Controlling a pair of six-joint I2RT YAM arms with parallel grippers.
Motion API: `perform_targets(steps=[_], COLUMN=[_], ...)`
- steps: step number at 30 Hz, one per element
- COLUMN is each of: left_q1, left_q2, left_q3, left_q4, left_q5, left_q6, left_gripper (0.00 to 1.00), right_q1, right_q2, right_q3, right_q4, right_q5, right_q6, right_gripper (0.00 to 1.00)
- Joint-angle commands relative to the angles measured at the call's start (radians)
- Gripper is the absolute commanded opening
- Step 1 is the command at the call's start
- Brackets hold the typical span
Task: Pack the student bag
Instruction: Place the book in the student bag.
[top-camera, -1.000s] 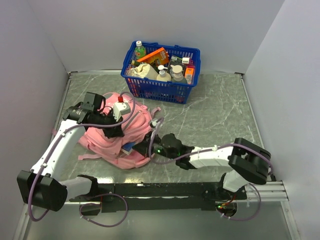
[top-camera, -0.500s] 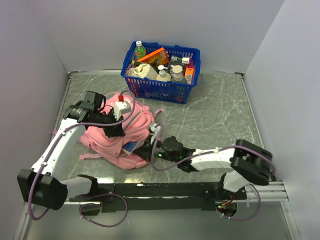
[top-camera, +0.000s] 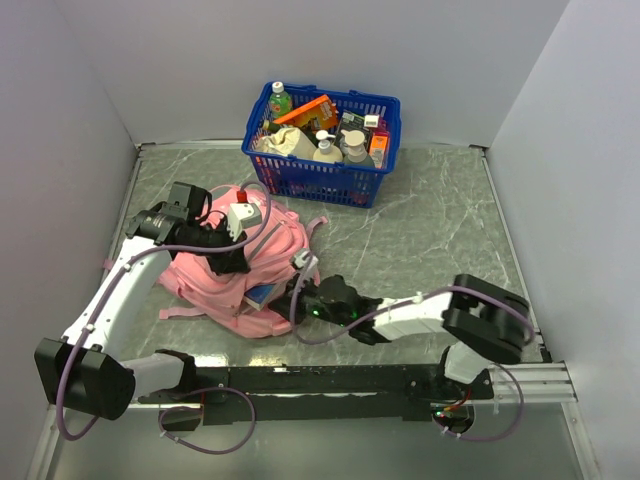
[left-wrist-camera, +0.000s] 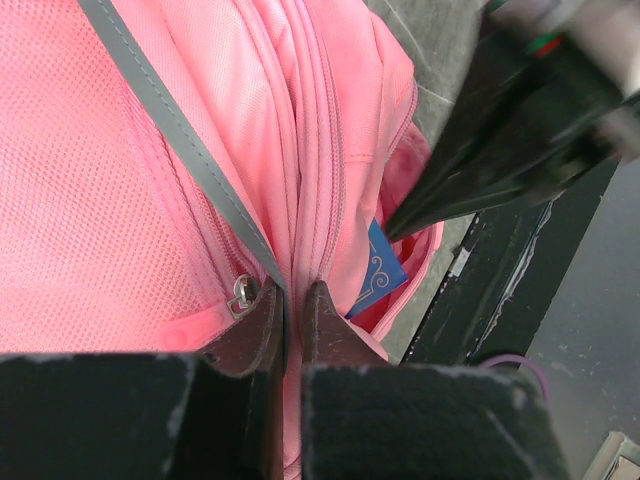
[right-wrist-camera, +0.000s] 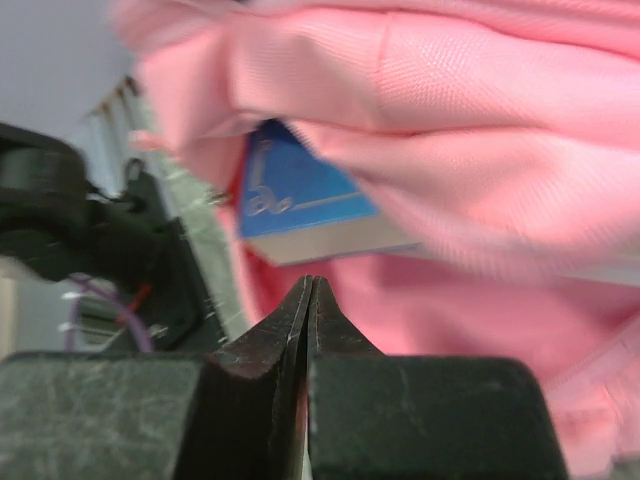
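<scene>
The pink student bag (top-camera: 205, 275) lies on its side at the left of the table. My left gripper (top-camera: 234, 263) rests on top of it, shut on a fold of pink fabric along the zip seam (left-wrist-camera: 292, 300), beside a metal zip pull (left-wrist-camera: 240, 292). A blue book (top-camera: 258, 293) sticks out of the bag's opening, its cover (left-wrist-camera: 378, 280) and pale page edge (right-wrist-camera: 330, 238) both showing. At that opening my right gripper (top-camera: 291, 298) is shut with nothing in it, its tips (right-wrist-camera: 310, 285) just under the book. Its dark fingers (left-wrist-camera: 490, 160) show in the left wrist view.
A blue plastic basket (top-camera: 372, 180) full of bottles and boxes stands at the back, just beyond the bag. The black mounting rail (top-camera: 330, 378) runs along the near edge. Grey walls close in the table on the left, back and right.
My right gripper has moved down a little at the bag's opening under the blue book. The left gripper and the bag have stayed put.
</scene>
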Motion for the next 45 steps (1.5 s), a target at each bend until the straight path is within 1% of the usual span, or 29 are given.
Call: perform_targets(steps=[1, 4, 9, 10, 11, 13, 14, 15, 16, 17, 18, 19, 20, 22, 23, 24, 25, 26, 29, 32, 34, 38, 41, 43, 45], left_q1=[-0.018, -0.021, -0.043, -0.044, -0.044, -0.044, -0.044, -0.044, -0.044, -0.043, -0.043, -0.041, -0.041, -0.038, -0.036, -0.036, -0.035, -0.035, -0.035, -0.035, -0.035, -0.035, -0.035, -0.035, -0.035], left_q2=[-0.025, -0.019, 0.001, 0.004, 0.004, -0.002, -0.005, -0.014, -0.02, -0.023, -0.029, -0.031, -0.031, -0.028, -0.026, -0.026, -0.026, -0.028, -0.033, -0.026, -0.028, -0.042, -0.042, -0.043, -0.04], left_q3=[0.057, 0.048, 0.058, 0.061, 0.065, 0.065, 0.063, 0.06, 0.048, 0.043, 0.04, 0.043, 0.046, 0.071, 0.081, 0.089, 0.101, 0.104, 0.097, 0.088, 0.081, 0.072, 0.074, 0.066, 0.062], left_q4=[0.028, 0.025, -0.027, -0.032, -0.037, -0.044, -0.046, -0.043, -0.035, -0.032, -0.028, -0.027, -0.032, -0.043, -0.056, -0.064, -0.072, -0.08, -0.086, -0.101, -0.103, -0.087, -0.075, -0.035, -0.012], left_q5=[0.149, 0.172, 0.195, 0.196, 0.194, 0.174, 0.165, 0.154, 0.144, 0.133, 0.125, 0.122, 0.119, 0.114, 0.113, 0.113, 0.111, 0.11, 0.096, 0.09, 0.078, 0.064, 0.051, 0.044, 0.045], left_q6=[0.032, 0.031, 0.061, 0.064, 0.07, 0.081, 0.083, 0.084, 0.084, 0.086, 0.086, 0.083, 0.086, 0.09, 0.092, 0.094, 0.1, 0.1, 0.1, 0.106, 0.104, 0.1, 0.092, 0.068, 0.054], left_gripper=[0.01, 0.01, 0.01, 0.01, 0.01, 0.01, 0.01, 0.01, 0.01, 0.01, 0.01, 0.01, 0.01, 0.01, 0.01, 0.01, 0.01, 0.01, 0.01, 0.01, 0.01, 0.01, 0.01, 0.01, 0.01], right_q1=[0.007, 0.015, 0.041, 0.047, 0.053, 0.055, 0.055, 0.053, 0.055, 0.052, 0.052, 0.05, 0.05, 0.02, 0.006, -0.01, -0.031, -0.081, -0.169, -0.227, -0.244, -0.245, -0.245, -0.246, -0.246], right_q2=[0.12, 0.188, 0.268, 0.275, 0.271, 0.216, 0.185, 0.118, 0.085, 0.052, -0.009, -0.034, -0.054, -0.084, -0.085, -0.085, -0.082, -0.073, 0.025, 0.118, 0.137, 0.145, 0.102, 0.076, 0.051], right_q3=[0.113, 0.197, 0.381, 0.397, 0.393, 0.344, 0.263, 0.217, 0.169, 0.082, 0.04, 0.0, -0.073, -0.141, -0.202, -0.233, -0.258, -0.297, -0.315, -0.283, -0.229, -0.158, -0.164, -0.186, -0.203], right_q4=[0.126, 0.184, 0.16, 0.149, 0.144, 0.162, 0.176, 0.189, 0.216, 0.225, 0.233, 0.253, 0.27, 0.33, 0.41, 0.446, 0.483, 0.582, 0.752, 0.874, 0.884, 0.884, 0.884, 0.884, 0.884], right_q5=[0.014, 0.004, -0.028, -0.026, -0.02, -0.016, -0.007, -0.005, -0.006, -0.005, -0.005, -0.005, -0.002, -0.008, -0.023, -0.025, -0.028, -0.06, -0.129, -0.164, -0.21, -0.305, -0.356, -0.382, -0.369], right_q6=[-0.036, -0.041, -0.087, -0.116, -0.128, -0.128, -0.128, -0.122, -0.104, -0.093, -0.084, -0.055, -0.038, 0.032, 0.057, 0.083, 0.147, 0.178, 0.287, 0.381, 0.436, 0.441, 0.424, 0.409, 0.412], right_gripper=[0.0, 0.0, 0.0, 0.0, 0.13, 0.29, 0.41, 0.44, 0.47, 0.48, 0.48, 0.48, 0.49, 0.49, 0.5, 0.5, 0.51, 0.52, 0.52, 0.53, 0.53, 0.52, 0.57, 0.65, 0.71])
